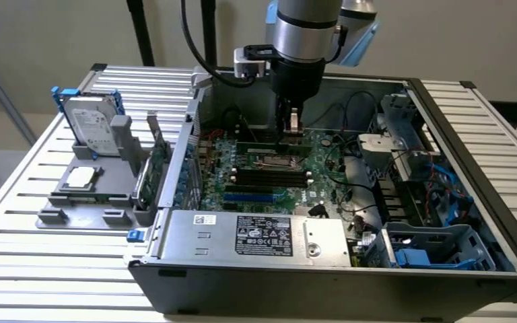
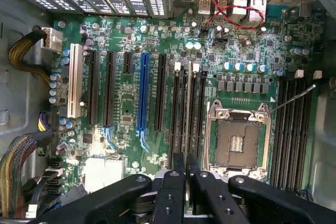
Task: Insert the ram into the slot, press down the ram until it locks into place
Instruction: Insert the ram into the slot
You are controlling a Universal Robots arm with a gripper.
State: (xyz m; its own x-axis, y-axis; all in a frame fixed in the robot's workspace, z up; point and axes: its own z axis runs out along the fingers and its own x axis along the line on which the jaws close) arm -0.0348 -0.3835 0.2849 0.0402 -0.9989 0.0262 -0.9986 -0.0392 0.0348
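Fingers (image 2: 176,182) sit nearly together, clamped as far as I can judge on the long thin green ram stick (image 2: 188,98), which stands edge-up in the narrow black memory slot (image 2: 188,146) beside the square silver CPU socket (image 2: 239,142), so insertion looks begun but locking is unconfirmed.

The ram (image 2: 188,124), a thin stick seen edge-on, stood upright in the pinch of the end effector (image 2: 185,174), lined up along the slot (image 2: 188,80), a long black socket among four parallel ones
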